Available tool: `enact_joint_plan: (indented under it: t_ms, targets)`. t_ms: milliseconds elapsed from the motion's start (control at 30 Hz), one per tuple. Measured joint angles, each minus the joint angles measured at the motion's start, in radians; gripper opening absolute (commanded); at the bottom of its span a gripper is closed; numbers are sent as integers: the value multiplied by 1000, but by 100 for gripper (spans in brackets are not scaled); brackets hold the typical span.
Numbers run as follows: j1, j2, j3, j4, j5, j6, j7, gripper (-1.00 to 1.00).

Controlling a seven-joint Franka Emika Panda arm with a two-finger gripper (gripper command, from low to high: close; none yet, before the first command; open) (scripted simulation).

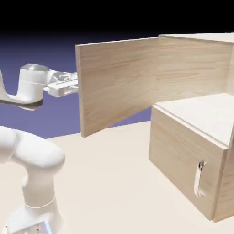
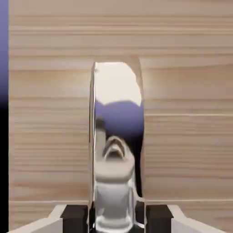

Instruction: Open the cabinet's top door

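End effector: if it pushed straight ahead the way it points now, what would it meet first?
The end effector is already shut on the curved silver handle; straight ahead lies the light-wood top door, probably right behind it.

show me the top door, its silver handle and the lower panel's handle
top door [image 1: 116, 82], exterior view, middle of the swung-out wood panel
silver handle [image 2: 116, 136], hand view, mirrored bar between the fingertips
lower handle [image 1: 199, 178], exterior view, middle of the short bar
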Motion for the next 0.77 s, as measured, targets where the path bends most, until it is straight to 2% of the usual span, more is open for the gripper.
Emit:
enact_joint_plan:
  t_ms: [433, 767]
  targets:
    - [-403, 424, 442, 456, 172, -390, 222, -100]
    - [-721, 628, 800, 633, 203, -568, 381, -100]
